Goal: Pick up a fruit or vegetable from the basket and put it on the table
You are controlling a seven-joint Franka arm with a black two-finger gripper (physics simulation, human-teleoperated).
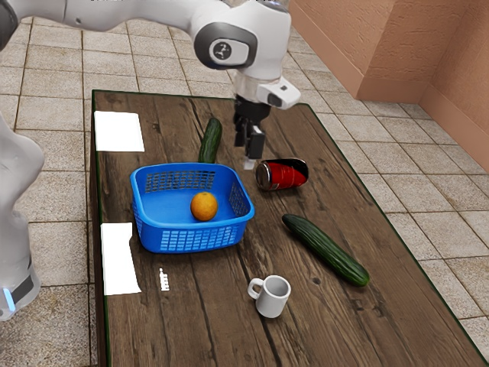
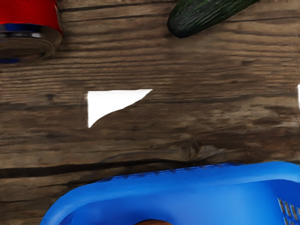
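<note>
Exterior view: the basket (image 1: 193, 235) rests upright on the surface (image 1: 206, 329) and serves as the reference. The orange (image 1: 204, 206) sits inside it, toward the side at the exterior view's right. The jaws (image 1: 249, 149) point downward, above and beyond the basket's far corner at the exterior view's right; their opening cannot be determined, and nothing is seen in their hold. The red can (image 1: 284, 177) lies on its side just beyond that same corner. One cucumber (image 1: 209, 142) lies behind the basket's far rim; a second cucumber (image 1: 326, 251) lies diagonally, apart from the basket, to the exterior view's right. The mug (image 1: 273, 297) stands upright nearer the camera than the basket, handle toward the exterior view's left. Two white patches mark the surface on the basket's side at the exterior view's left, one farther away and one beside the near corner. Wrist view: the basket's rim shows, with a curved reddish-brown edge inside it. Across bare wood from the rim are the can and a cucumber end. A white patch (image 2: 110, 103) lies between them and the basket.
</note>
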